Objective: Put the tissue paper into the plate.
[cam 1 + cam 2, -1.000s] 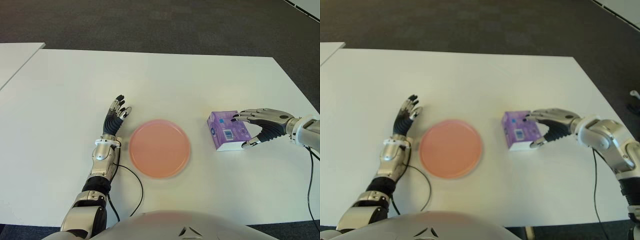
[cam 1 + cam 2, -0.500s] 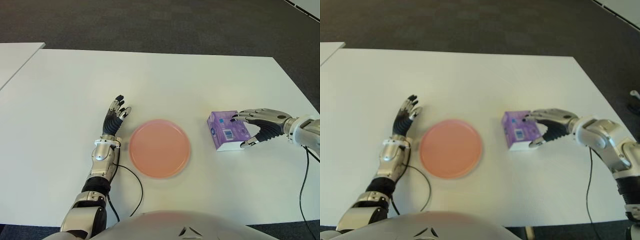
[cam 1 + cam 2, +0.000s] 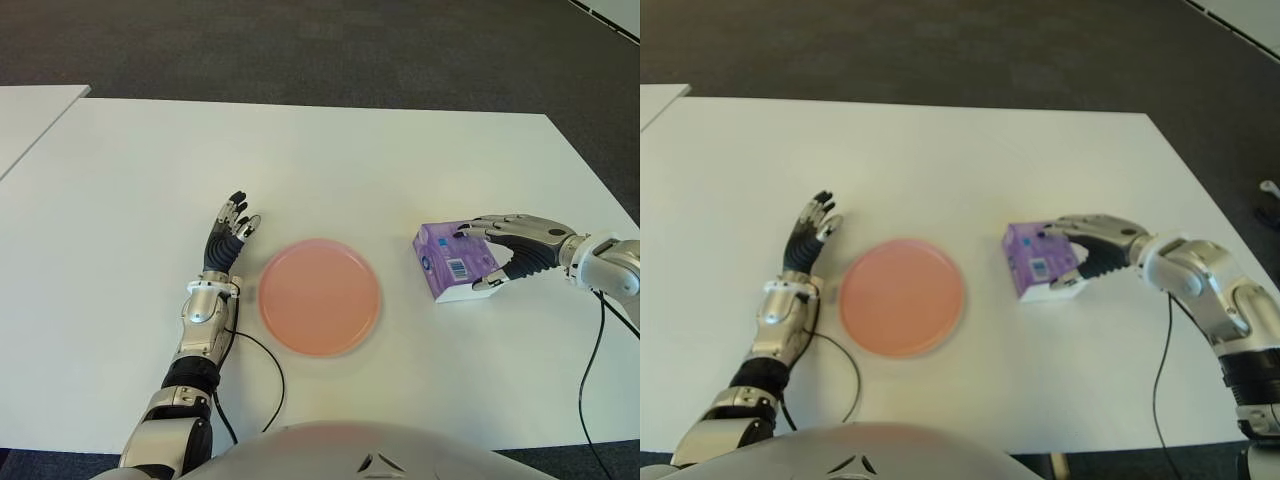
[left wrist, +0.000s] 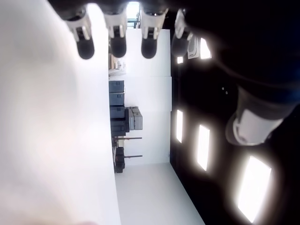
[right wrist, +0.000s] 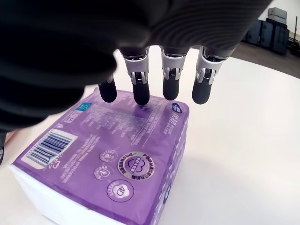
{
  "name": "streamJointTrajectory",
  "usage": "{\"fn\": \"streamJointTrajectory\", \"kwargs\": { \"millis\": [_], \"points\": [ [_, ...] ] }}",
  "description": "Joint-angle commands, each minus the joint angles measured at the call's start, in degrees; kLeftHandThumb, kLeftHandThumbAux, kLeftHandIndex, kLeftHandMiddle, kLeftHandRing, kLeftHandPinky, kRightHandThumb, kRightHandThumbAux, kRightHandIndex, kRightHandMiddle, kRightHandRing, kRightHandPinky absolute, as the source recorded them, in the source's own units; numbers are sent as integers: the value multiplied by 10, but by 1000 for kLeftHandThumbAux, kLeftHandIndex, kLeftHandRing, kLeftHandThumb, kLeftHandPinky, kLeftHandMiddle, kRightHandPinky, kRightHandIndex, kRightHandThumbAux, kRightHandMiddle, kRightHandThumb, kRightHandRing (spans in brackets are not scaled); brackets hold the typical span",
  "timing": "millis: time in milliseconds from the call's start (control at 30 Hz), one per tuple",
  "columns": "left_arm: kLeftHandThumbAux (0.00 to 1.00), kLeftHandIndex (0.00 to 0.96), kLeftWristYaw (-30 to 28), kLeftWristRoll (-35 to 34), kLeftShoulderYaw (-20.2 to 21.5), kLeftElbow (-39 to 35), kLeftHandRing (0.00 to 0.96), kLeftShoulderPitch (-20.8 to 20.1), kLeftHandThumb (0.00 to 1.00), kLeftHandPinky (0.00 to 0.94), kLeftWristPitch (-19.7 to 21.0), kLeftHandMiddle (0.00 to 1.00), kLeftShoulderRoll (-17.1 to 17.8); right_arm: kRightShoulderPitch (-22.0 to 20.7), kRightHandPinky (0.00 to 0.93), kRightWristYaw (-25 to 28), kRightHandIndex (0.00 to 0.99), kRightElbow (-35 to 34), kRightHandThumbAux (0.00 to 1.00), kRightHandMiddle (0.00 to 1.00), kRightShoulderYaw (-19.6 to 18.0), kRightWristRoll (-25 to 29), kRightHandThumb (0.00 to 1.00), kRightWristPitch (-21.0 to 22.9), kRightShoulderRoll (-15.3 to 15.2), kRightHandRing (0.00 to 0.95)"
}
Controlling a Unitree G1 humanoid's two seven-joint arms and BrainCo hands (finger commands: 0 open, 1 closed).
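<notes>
Tissue paper pack (image 5: 117, 159): glossy purple plastic wrap. Plate (image 3: 320, 296): smooth matt pink. Table (image 3: 330, 170): smooth white.

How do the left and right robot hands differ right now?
The right robot hand reaches over the purple tissue pack, fingers curled above its top and thumb at its near edge; the left robot hand holds nothing, fingers straight, beside the left of the pink plate. The right is at work; the left is idle. Both are low over the white table.

lab/office, white table (image 3: 330, 160), dark carpet (image 3: 300, 50)
</notes>
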Motion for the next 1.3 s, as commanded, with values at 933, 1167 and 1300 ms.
{"fn": "streamJointTrajectory", "kwargs": {
  "millis": [933,1167,1300],
  "points": [
    [551,0,1,6,-6,-29,0,50,0,0,43,0,-11,-18,0,-91,0,33,329,0,2,12,154,-33,60,0],
    [553,0,-8,-4,-5,-42,0,57,0,0,52,0,-13,-15,0,-83,0,35,335,0,12,13,153,-33,65,0],
    [552,0,-7,-5,-6,-50,0,60,0,0,62,0,-14,-12,0,-79,0,34,345,0,15,15,150,-34,64,0]
  ]
}}
